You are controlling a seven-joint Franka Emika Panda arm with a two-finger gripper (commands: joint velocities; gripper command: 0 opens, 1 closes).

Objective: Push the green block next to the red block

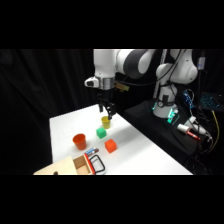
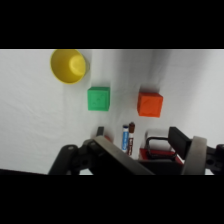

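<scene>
— Where do the blocks sit on the table?
— In the side view, the green block lies behind and left of the red block, near it but apart.
— And the cups?
— One cup stands just behind the green block. The other cup stands left of both blocks. A wooden box lies at the front edge.

White arm reaching down
</scene>
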